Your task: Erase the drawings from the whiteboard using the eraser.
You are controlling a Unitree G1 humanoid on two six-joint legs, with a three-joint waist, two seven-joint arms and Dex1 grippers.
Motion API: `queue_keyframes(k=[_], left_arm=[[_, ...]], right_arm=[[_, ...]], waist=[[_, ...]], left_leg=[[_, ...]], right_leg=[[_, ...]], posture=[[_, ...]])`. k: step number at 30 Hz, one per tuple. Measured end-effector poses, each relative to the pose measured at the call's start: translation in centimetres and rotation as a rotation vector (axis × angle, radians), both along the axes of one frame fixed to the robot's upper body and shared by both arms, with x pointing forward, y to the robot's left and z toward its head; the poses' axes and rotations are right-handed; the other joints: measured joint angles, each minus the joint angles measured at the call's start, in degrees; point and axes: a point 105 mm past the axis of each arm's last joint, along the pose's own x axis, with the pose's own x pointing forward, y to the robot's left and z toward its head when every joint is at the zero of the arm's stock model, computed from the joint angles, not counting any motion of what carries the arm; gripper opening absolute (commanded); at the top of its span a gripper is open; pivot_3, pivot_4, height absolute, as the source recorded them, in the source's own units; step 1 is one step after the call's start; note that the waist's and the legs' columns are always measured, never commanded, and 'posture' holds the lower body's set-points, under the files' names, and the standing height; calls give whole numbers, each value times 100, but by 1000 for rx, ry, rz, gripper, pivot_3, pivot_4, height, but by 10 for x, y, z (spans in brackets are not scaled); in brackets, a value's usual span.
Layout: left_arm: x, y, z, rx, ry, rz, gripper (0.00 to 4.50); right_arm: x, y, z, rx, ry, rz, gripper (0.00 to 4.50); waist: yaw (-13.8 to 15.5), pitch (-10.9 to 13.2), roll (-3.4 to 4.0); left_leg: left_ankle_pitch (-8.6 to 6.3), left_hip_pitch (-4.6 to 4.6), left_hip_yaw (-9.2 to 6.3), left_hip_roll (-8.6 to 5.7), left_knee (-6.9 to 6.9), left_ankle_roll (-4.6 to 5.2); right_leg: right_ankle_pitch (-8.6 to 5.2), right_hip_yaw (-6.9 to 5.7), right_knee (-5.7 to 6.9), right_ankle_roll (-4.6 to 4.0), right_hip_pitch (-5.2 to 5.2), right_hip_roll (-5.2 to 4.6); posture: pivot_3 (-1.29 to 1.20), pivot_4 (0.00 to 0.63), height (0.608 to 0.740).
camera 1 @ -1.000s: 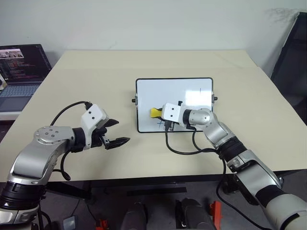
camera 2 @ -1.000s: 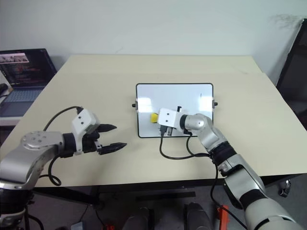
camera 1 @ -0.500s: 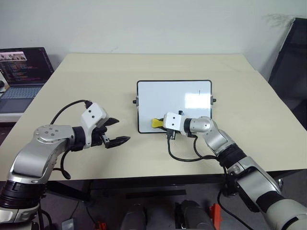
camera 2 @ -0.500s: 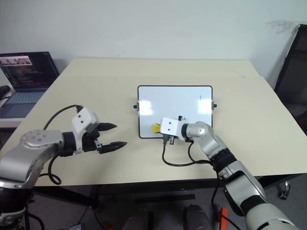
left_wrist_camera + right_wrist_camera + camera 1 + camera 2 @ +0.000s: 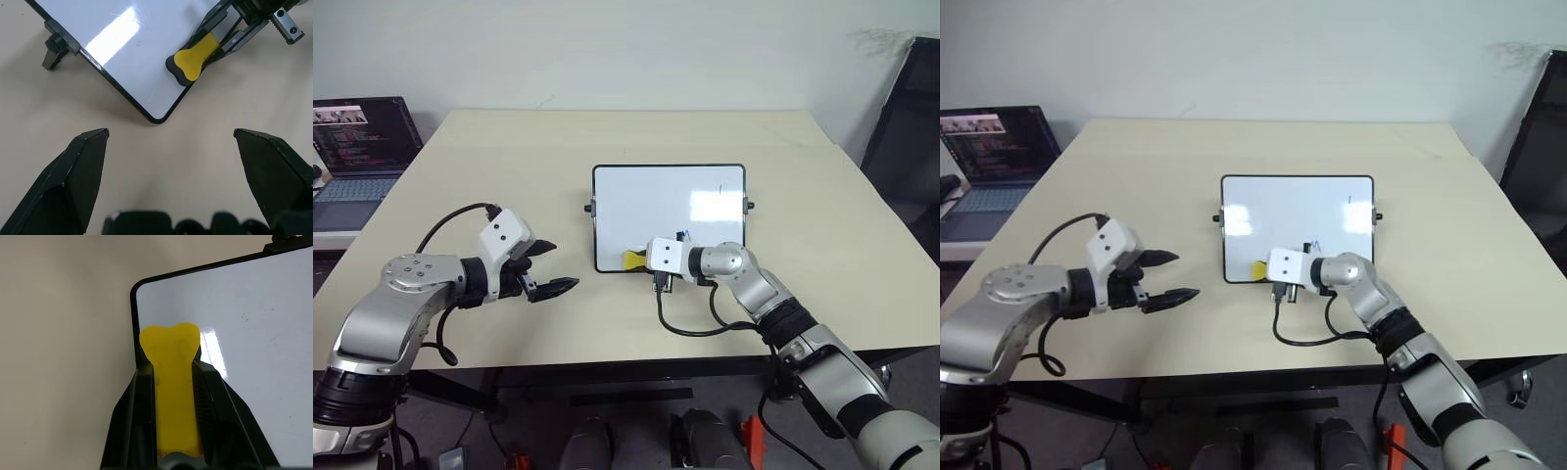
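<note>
A table (image 5: 460, 157) is seen across the middle of the frame. The whiteboard (image 5: 646, 206) is set at its centre. The eraser (image 5: 633, 258) is pressed on the board's lower left corner, gripped by the right gripper (image 5: 639, 259) reaching in from lower right. The left gripper (image 5: 551, 267) is placed left of the board, over the table. A laptop (image 5: 357, 147) is seen at upper left, beyond the table's edge.
</note>
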Motion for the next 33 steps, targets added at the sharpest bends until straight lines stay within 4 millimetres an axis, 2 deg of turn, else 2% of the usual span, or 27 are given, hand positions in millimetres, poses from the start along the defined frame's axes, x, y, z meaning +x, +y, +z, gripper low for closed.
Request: queue_keyframes(k=[8,16,21,24,33], left_arm=[[0,0,1,0,-4,-2,4500],[1,-1,2,0,-7,-3,4500],[1,-1,3,0,-9,-3,4500],[2,-1,4,0,-12,-4,4500],[3,0,5,-2,-14,0,4500]], right_arm=[[6,2,7,-21,-27,-1,690],[28,3,50,-2,-163,-61,689],[27,7,57,10,-185,-50,689],[24,6,54,7,-178,-47,689],[3,8,16,-45,-91,12,680]], waist=[[-3,6,7],[15,19,20],[4,18,18],[2,18,18],[1,10,9]], left_leg=[[0,-5,-2,9,0,0],[0,-43,3,1,-17,0],[-1,-109,8,0,-23,-1],[0,-121,4,1,-22,-1],[0,-95,6,0,-17,0]], right_leg=[[0,0,-1,-1,-6,-11],[-6,-10,-6,-8,-26,-5],[0,-10,4,7,-94,-1],[11,-13,4,24,-105,3],[-5,-11,4,-3,-81,3]], posture=[[0,150,740],[0,150,740],[0,150,740],[0,150,740],[0,150,740]])
